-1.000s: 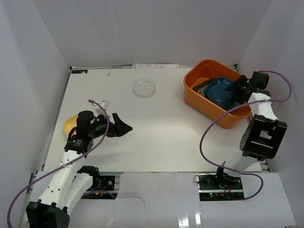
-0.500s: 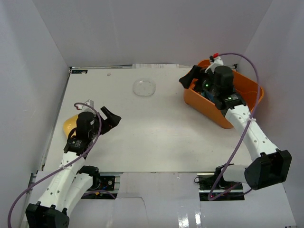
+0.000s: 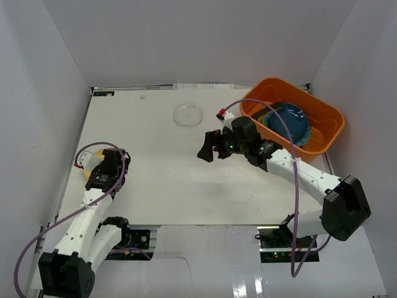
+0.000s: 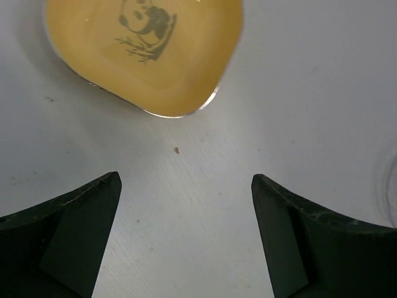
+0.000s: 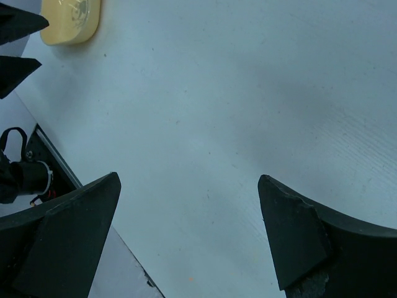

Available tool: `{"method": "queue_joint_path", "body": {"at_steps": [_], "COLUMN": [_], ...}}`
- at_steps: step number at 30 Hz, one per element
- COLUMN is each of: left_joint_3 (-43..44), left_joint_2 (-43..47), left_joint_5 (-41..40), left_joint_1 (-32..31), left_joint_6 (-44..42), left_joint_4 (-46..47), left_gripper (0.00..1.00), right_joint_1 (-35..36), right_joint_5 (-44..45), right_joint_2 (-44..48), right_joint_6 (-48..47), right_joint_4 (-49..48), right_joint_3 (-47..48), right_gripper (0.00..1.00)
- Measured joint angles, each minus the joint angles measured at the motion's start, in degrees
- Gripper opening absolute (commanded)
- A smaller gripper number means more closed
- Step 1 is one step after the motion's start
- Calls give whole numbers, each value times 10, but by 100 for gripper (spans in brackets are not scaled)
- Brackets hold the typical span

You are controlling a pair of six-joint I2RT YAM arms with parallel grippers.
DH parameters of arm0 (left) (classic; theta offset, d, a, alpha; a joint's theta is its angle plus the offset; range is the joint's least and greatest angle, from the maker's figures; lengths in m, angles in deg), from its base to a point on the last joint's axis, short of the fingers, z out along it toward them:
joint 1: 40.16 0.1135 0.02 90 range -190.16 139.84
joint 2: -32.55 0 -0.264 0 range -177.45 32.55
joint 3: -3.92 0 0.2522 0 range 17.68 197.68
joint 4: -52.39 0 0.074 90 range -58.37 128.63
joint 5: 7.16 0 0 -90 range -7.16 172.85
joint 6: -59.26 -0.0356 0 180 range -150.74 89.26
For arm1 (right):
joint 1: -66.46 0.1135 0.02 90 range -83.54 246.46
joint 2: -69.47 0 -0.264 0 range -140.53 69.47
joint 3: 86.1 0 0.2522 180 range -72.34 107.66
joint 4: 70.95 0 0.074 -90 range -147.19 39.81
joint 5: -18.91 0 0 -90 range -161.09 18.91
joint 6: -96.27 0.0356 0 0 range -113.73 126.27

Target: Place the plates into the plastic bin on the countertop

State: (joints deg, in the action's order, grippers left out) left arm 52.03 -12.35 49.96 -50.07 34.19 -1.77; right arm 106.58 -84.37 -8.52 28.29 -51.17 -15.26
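Note:
A small yellow plate (image 4: 142, 49) with a panda print lies on the white countertop (image 3: 161, 174) at the left edge. It is partly hidden under my left gripper in the top view (image 3: 90, 159). My left gripper (image 4: 185, 181) is open and empty, fingertips just short of the plate's near rim; it also shows in the top view (image 3: 104, 160). My right gripper (image 3: 208, 149) is open and empty above the table's middle, left of the orange plastic bin (image 3: 329, 121). The bin holds a teal plate (image 3: 286, 121) on top of others. The right wrist view shows the open right gripper (image 5: 189, 180) and the yellow plate (image 5: 70, 22) far off.
A clear round dish (image 3: 188, 114) lies at the back centre of the table. White walls close in the left, back and right sides. The bin stands in the back right corner. The table's near edge (image 5: 93, 223) shows in the right wrist view.
My right arm left the bin and swung left to the table's middle, empty. My left gripper drew back left over the yellow plate. The bin stayed in place.

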Motion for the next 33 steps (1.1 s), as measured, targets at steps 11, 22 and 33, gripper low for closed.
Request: {"method": "queue_joint_path", "body": {"at_steps": [11, 22, 33], "left_joint_3": [-2, -46, -36], "left_joint_2": [-86, -145, -240], "left_joint_5": [61, 150, 168], "left_joint_1": [227, 270, 298], "left_joint_6": [27, 24, -7], "left_joint_4": [37, 76, 156], "left_gripper": [93, 89, 48], "right_joint_1": [1, 1, -4], "right_joint_5": [-44, -51, 141], "right_joint_2": [28, -56, -285], "right_joint_6": [-31, -61, -112], "right_joint_4": [-2, 19, 82], "right_joint_3": [-35, 29, 286], "right_gripper": [98, 98, 82]}}
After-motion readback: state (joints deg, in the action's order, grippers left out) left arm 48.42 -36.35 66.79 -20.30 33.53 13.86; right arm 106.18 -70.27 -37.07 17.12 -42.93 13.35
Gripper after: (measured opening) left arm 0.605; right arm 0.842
